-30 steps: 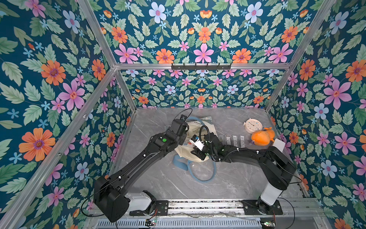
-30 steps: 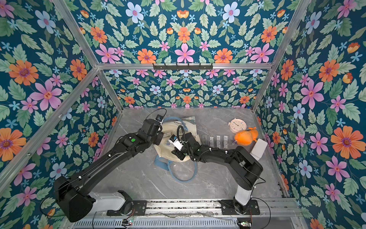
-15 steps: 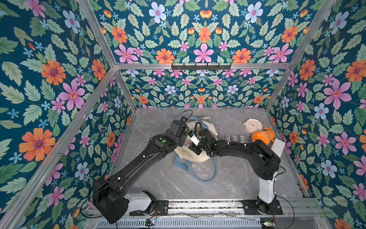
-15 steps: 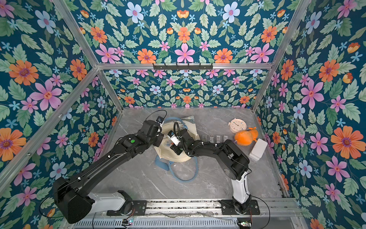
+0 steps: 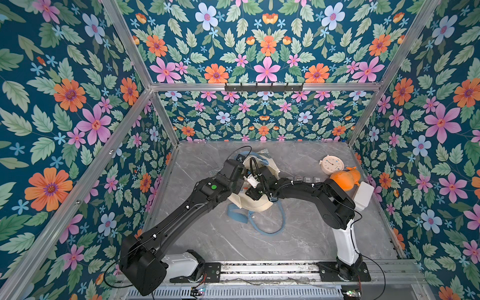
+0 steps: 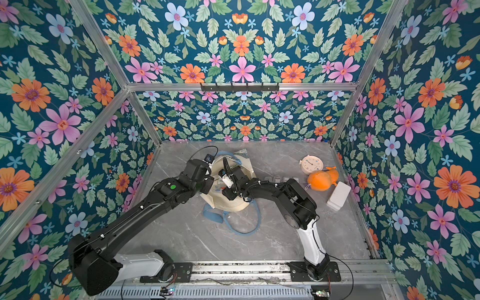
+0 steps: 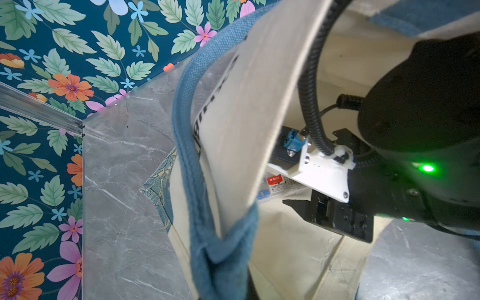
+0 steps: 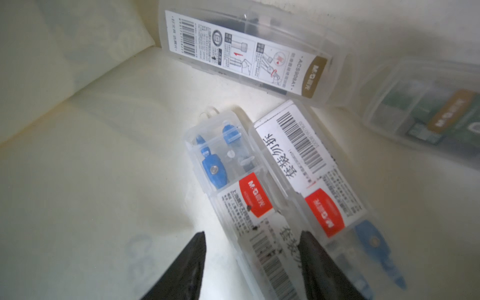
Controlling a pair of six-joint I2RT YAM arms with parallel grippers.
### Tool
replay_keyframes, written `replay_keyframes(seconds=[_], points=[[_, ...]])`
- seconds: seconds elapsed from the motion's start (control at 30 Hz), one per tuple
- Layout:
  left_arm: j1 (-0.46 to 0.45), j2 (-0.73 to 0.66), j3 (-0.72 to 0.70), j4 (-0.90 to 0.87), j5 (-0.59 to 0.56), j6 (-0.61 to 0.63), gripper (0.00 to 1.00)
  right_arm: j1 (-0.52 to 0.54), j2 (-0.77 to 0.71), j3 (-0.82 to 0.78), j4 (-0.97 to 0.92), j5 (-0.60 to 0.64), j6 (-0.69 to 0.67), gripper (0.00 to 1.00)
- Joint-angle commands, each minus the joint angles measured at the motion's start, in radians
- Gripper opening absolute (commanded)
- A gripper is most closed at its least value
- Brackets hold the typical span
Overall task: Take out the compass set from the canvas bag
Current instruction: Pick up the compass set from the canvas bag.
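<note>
**Desk:** Where is the compass set?

**Me:** Inside the canvas bag, flat on the lining. In my right wrist view the compass set is a clear case with a blue compass at centre frame. A second case touches its long side on the right, and a gold-labelled case lies apart in the upper middle.

**Desk:** And the bag?

**Me:** It sits mid-frame on the bench in both top views, with its blue straps trailing toward the lower edge.

**Desk:** Claws?

**Me:** The right claw has its jaws apart around the near end of the case, bottom of the frame. One fingertip is over bare lining. The other is over the seam between the two touching cases. The left claw is together. Its fingers are hidden, but the lifted panel in the left wrist view tells me it pinches the bag's rim by the strap.

**Desk:** How do you take it cleanly?

**Me:** I'd slide the seam-side finger down between the cases, not onto the neighbour, or I may lift both. The plastic looks slick, so I'd close square across the narrow width. Then I'd draw it out low through the mouth while the left holds the panel high.
</note>
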Motion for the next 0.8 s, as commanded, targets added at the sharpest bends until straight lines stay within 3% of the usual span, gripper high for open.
replay_keyframes(seconds=[0.0,0.17,0.37,0.77], points=[[0.002,-0.007,0.000,0.047,0.007,0.010,0.00,0.000,0.028,0.009,-0.172,-0.020,0.036,0.64],[0.002,-0.006,-0.005,0.053,0.009,0.011,0.00,0.001,0.064,0.053,-0.222,-0.024,0.045,0.71],[0.002,-0.005,-0.008,0.056,0.003,0.011,0.00,0.004,0.075,0.089,-0.274,-0.048,0.069,0.73],[0.002,0.015,-0.003,0.062,-0.004,0.012,0.00,0.009,0.038,0.111,-0.325,-0.085,0.099,0.54]])
